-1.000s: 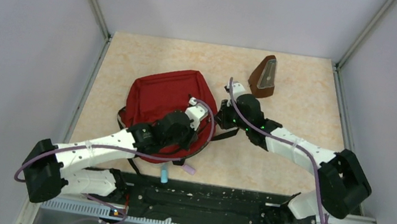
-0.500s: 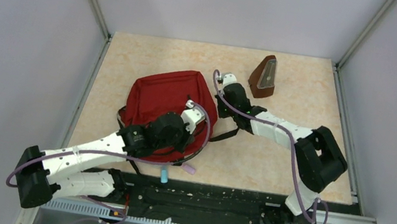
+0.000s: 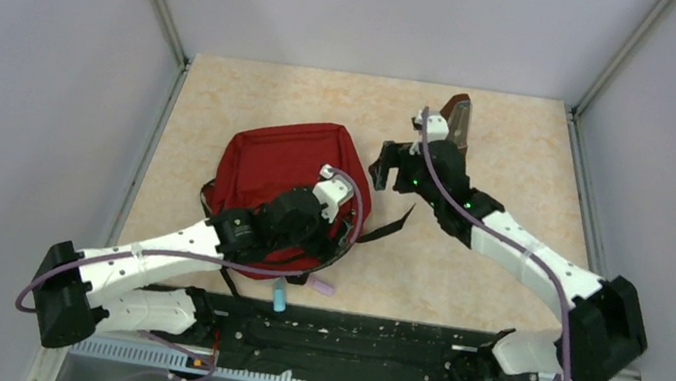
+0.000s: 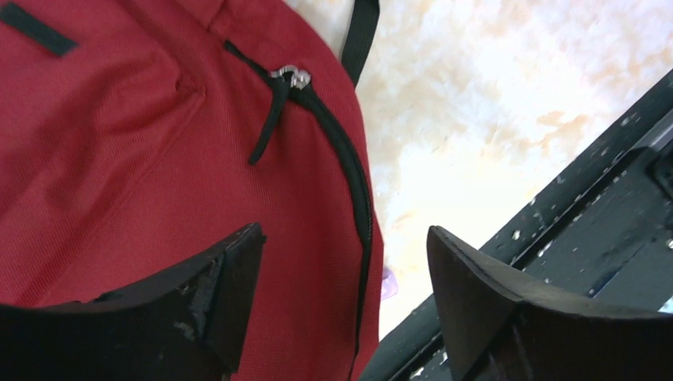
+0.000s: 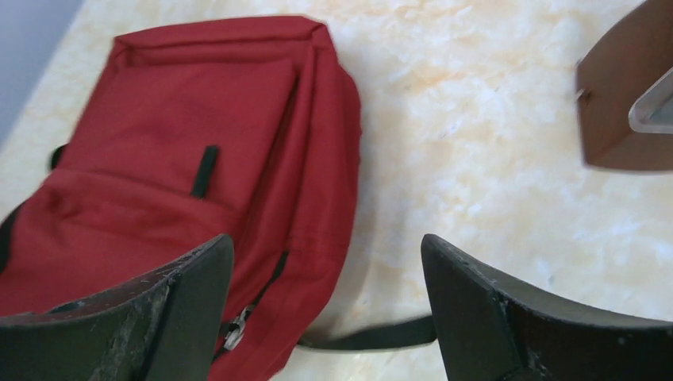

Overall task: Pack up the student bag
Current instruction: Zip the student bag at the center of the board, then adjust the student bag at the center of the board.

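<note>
Left wrist, left gripper (image 4: 343,238) spread over student bag (image 4: 119,159)

Red student bag (image 3: 269,162) on table (image 3: 519,167), left arm (image 3: 173,252) over it, right arm (image 3: 517,253) beside brown metronome (image 3: 461,115)

Tabletop (image 5: 468,167) lies open between student bag (image 5: 198,143) and metronome (image 5: 615,111) — passable.

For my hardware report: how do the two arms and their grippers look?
The left arm and right arm have white links, black joints and a loose purple cable each. Their fingers are black, wedge-shaped and scuffed.
</note>
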